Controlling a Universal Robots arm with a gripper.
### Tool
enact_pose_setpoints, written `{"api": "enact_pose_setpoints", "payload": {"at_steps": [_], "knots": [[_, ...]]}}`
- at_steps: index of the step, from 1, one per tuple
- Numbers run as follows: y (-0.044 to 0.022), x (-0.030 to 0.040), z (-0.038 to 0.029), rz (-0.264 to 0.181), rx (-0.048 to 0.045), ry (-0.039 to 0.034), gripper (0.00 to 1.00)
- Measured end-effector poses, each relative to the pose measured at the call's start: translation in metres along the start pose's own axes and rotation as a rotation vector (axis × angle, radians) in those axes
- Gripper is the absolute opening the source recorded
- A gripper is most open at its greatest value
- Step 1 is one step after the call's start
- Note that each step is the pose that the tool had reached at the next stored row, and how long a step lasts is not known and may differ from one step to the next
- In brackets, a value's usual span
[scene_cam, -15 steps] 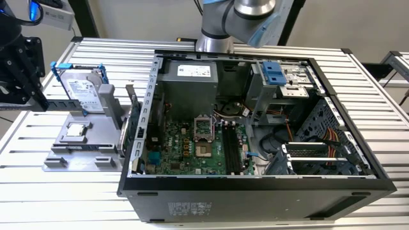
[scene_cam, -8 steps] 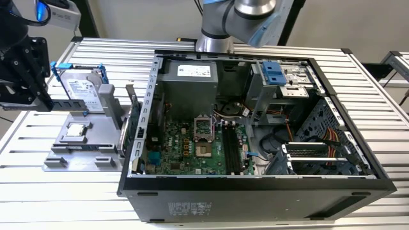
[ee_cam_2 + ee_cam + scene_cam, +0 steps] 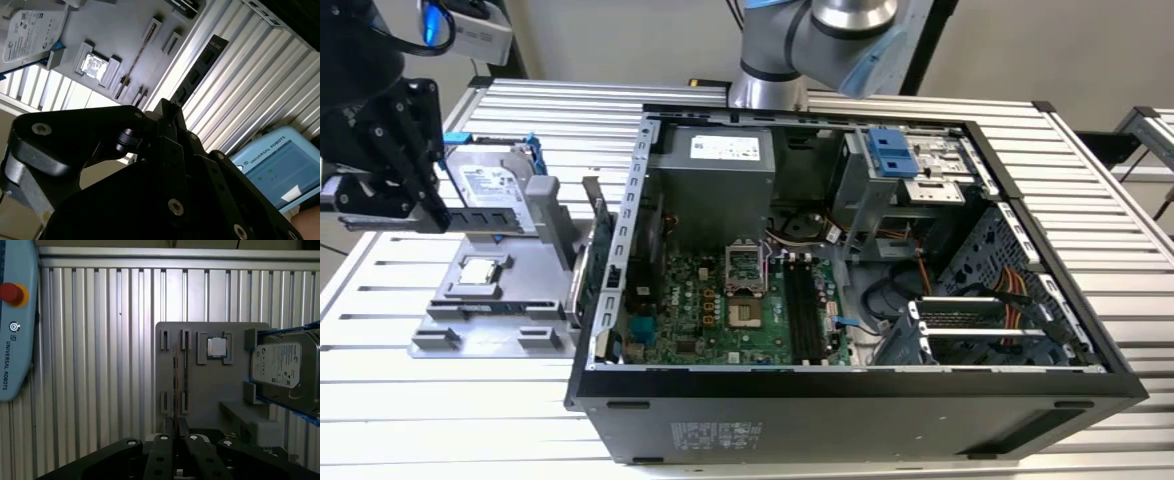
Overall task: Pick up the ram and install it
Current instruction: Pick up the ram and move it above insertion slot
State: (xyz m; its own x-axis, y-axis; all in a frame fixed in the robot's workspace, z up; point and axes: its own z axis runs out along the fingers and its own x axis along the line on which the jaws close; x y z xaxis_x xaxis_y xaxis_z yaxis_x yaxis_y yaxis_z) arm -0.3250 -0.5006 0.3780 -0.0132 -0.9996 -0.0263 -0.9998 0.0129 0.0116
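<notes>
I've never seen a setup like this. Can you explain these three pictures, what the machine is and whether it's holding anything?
This is one robot arm working over a slatted metal table. The exterior view comes from a camera off the arm; it shows an open computer case, with a grey holder on that view's left. The two wrist views come from cameras riding on the arm, looking past its black end effector. The holder carries a silver hard drive and a small square processor chip. In the second wrist view the end effector appears closed on the ram, a long dark memory stick with black chips.
</notes>
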Motion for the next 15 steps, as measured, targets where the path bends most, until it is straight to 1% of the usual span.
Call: {"api": "enact_pose_setpoints", "payload": {"at_steps": [7,15], "knots": [[-0.0090,-0.0001,-0.0001,0.000,0.0000,0.0000,0.00],[-0.0168,-0.0002,-0.0002,0.000,-0.0001,0.0000,0.00]]}}
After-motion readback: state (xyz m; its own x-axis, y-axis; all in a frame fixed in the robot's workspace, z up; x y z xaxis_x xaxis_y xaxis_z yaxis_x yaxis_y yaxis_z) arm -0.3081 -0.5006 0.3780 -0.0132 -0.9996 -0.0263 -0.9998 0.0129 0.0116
